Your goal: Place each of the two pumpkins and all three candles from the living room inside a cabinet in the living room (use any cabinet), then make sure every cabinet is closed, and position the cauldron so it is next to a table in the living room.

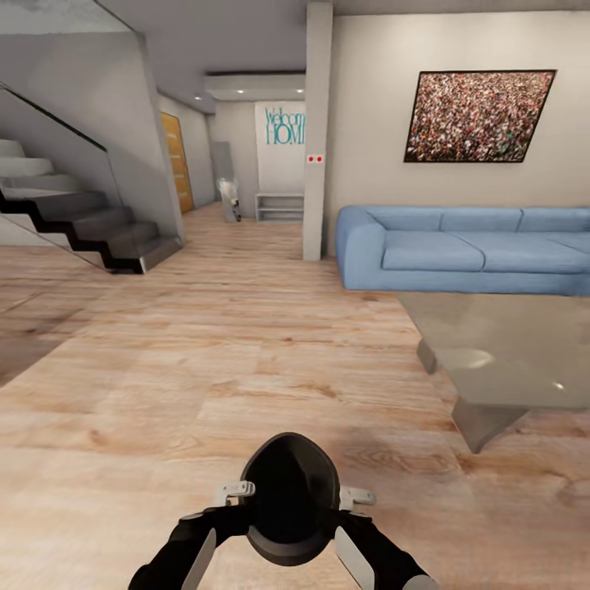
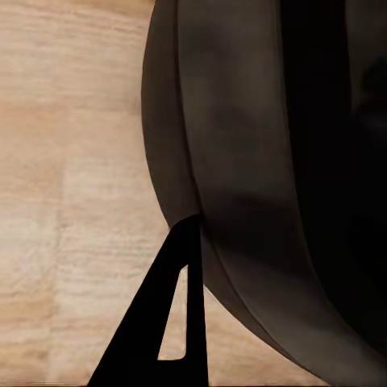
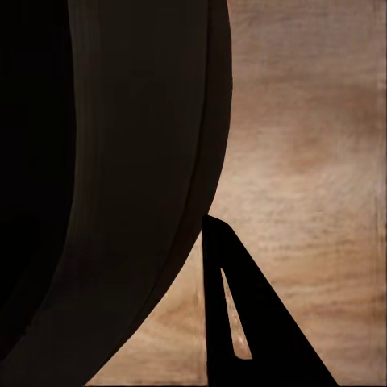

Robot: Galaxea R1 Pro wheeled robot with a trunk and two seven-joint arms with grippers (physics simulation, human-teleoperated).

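Observation:
The black cauldron (image 1: 288, 496) hangs low in front of me over the wood floor, mouth tipped toward the camera, held between both arms. My left gripper (image 1: 236, 492) clamps its left rim and my right gripper (image 1: 356, 496) clamps its right rim. In the left wrist view one dark finger (image 2: 145, 330) lies against the outside of the cauldron wall (image 2: 258, 161). The right wrist view shows the same: a finger (image 3: 278, 343) beside the cauldron's wall (image 3: 137, 161). The glossy grey-olive table (image 1: 508, 352) stands ahead to the right, about a metre from the cauldron.
A blue sofa (image 1: 467, 250) lines the wall behind the table, under a framed picture (image 1: 479, 115). A pillar (image 1: 315, 131) stands left of the sofa. Stairs (image 1: 90, 221) rise at the left. A hallway (image 1: 246, 188) with a low shelf runs back. Wood floor (image 1: 205, 352) stretches ahead.

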